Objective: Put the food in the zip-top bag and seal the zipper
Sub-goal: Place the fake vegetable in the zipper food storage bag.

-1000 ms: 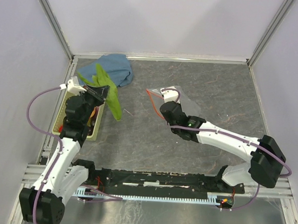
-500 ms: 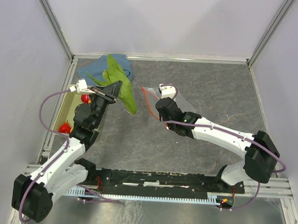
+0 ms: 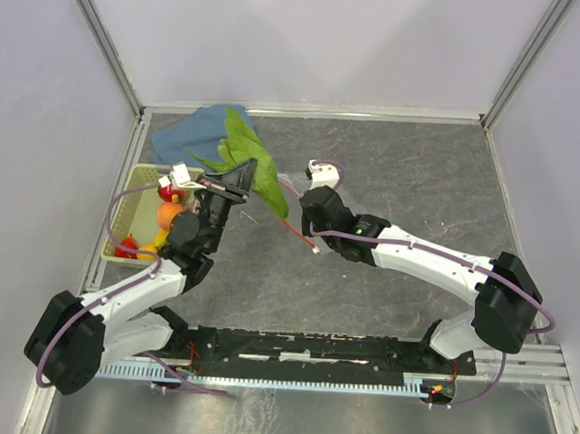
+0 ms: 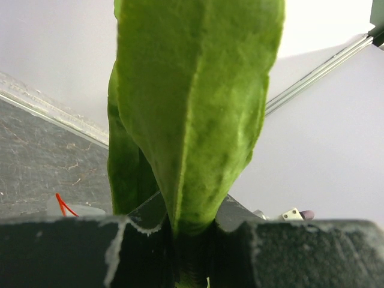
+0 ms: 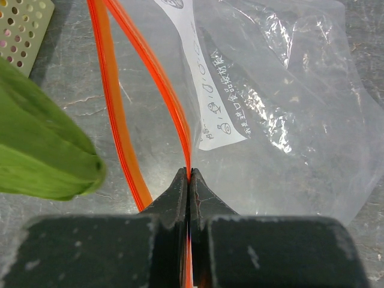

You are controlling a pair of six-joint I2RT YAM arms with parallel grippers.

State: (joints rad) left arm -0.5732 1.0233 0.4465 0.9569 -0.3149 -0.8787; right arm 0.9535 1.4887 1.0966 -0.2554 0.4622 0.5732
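Green leaf, long axis diag., near tip twd bag

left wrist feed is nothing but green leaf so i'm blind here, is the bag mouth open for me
Observer: Yes. On the right wrist view the right claw is shut on one lip of the zipper. The other lip bows away, so the zip-top bag gapes.
Operator: how near is my leaf to it
Observer: The green leaf hangs just beside the open lips, not yet between them.
Operator: anything else left to load
Observer: On the top view, orange and red toy food lies in the pale green basket, on the left claw's left.
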